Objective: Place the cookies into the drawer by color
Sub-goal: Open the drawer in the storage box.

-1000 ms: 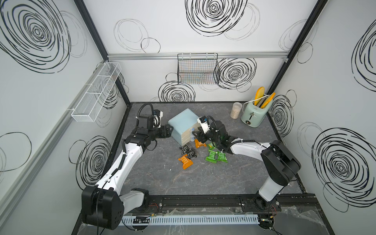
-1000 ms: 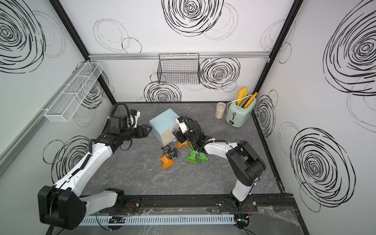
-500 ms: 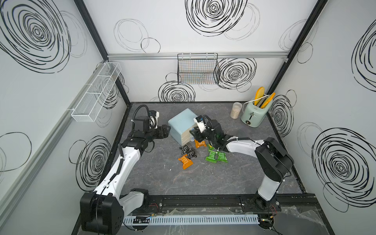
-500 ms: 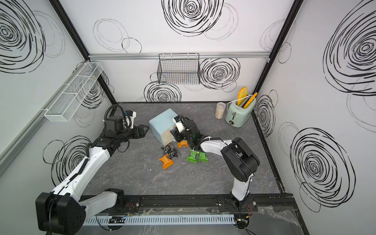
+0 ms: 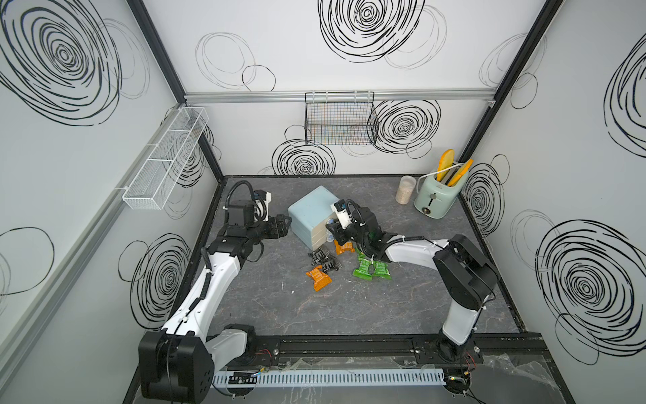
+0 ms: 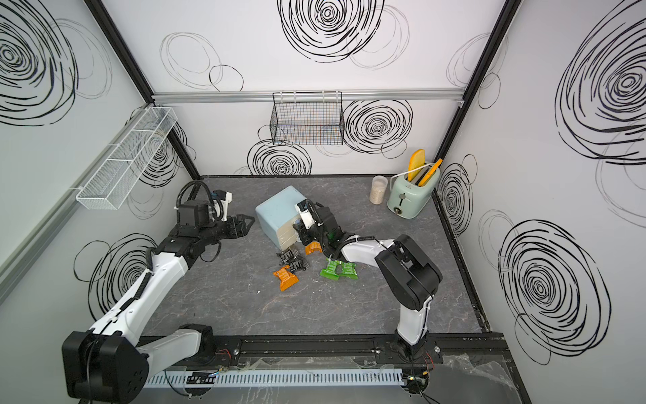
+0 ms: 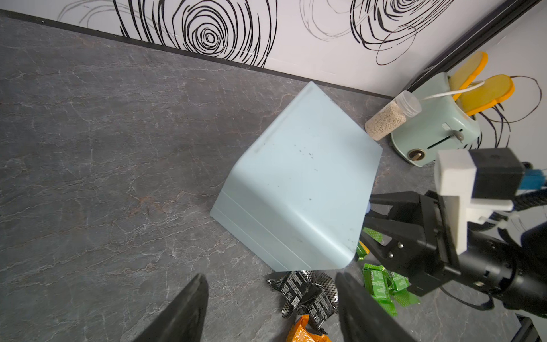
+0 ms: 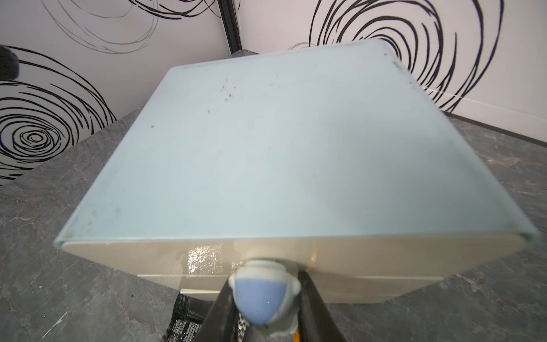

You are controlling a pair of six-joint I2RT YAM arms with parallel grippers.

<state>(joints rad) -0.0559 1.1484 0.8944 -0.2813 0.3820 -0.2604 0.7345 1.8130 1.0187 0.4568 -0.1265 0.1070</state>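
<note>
Right gripper (image 8: 264, 281), narrowing moments ago, now clamps the knob (image 8: 260, 299) of the top drawer (image 8: 142, 257), ready to pull; left gripper (image 7: 270, 278) gapes.

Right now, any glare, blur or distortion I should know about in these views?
Right wrist view: glare patch on the drawer front, knob close and soft, cabinet corners soft toward the frame edges. Left wrist view: left gripper fingers blurred, cabinet sharp. Both top views: even light, sharp.

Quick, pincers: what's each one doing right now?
Left pincer: open, holding nothing.
Right pincer: closed on a drawer knob.
</note>
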